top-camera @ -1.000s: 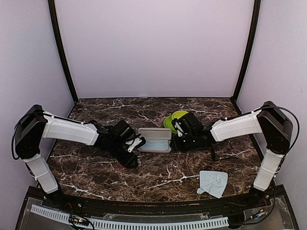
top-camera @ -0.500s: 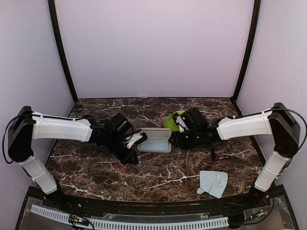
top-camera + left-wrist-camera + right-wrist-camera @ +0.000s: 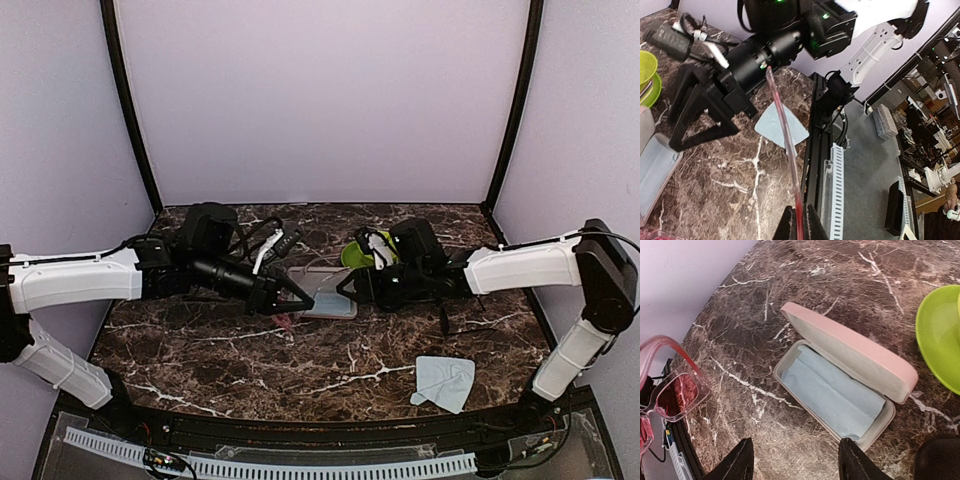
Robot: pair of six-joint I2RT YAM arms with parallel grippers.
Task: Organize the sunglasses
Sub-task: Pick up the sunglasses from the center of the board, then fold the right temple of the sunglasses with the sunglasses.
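Note:
My left gripper [image 3: 290, 303] is shut on one temple arm of the red-pink sunglasses [image 3: 283, 320] and holds them just left of the open pink case [image 3: 325, 292]. In the left wrist view the pink temple [image 3: 785, 125] runs up from my closed fingertips [image 3: 799, 226]. The lenses show at the left edge of the right wrist view [image 3: 675, 390]. My right gripper [image 3: 350, 287] is open and empty, low over the case's right end [image 3: 840, 385], fingers [image 3: 737, 465] wide apart. A thin black wire shape, likely the black sunglasses [image 3: 444, 320], lies to the right.
A blue cloth [image 3: 832, 397] lines the pink case. A green plate [image 3: 358, 252] sits behind the right gripper. A black case [image 3: 940, 460] lies beside the right gripper. A loose blue cloth [image 3: 445, 382] lies near the front right edge.
My left arm has swung and risen, carrying the red-pink sunglasses right, up to the pink case. My right gripper has shifted slightly left toward the case.

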